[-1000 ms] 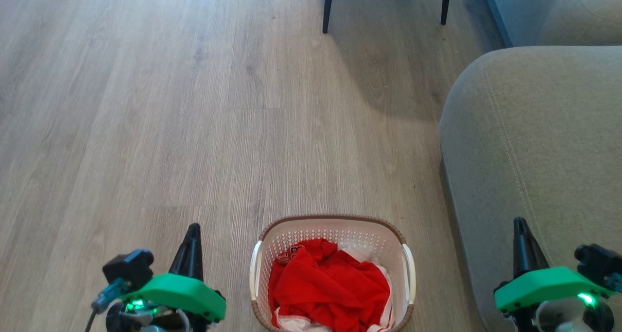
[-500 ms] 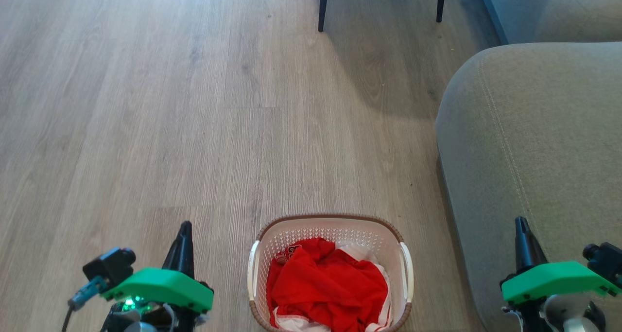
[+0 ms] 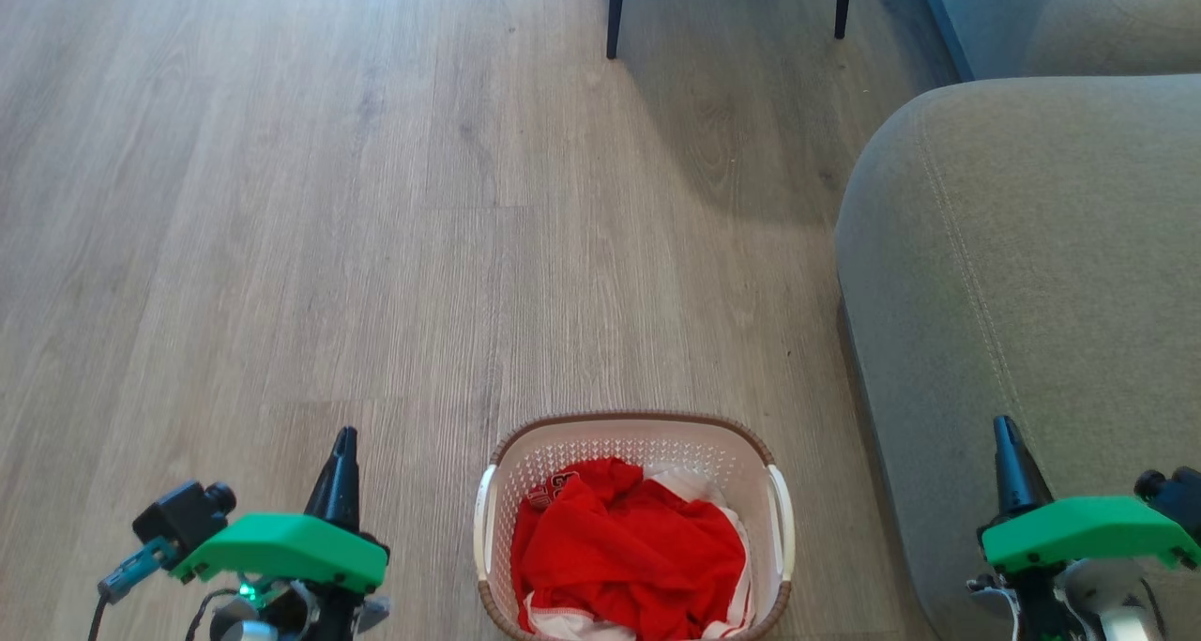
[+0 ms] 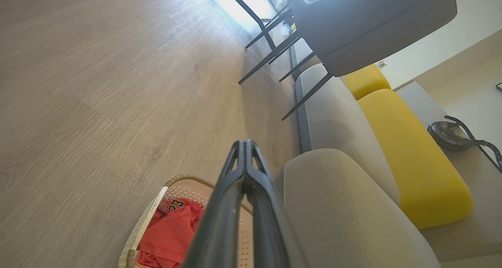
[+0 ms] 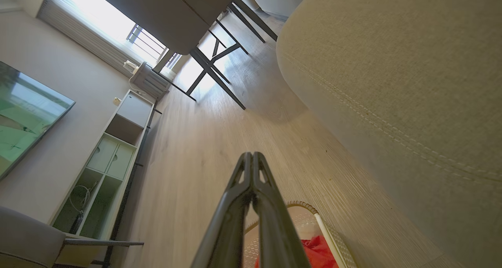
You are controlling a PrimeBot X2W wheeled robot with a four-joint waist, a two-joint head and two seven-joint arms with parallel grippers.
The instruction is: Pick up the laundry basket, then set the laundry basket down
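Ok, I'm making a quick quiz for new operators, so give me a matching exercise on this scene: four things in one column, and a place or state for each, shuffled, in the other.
Things
1. laundry basket
2. red clothes
3. left gripper
4. sofa arm

Place or state
A. shut, off to the basket's left, not touching it
B. standing on the wood floor
C. heaped inside the basket
D. grey fabric, to the basket's right

Pairs: 1-B, 2-C, 3-A, 4-D
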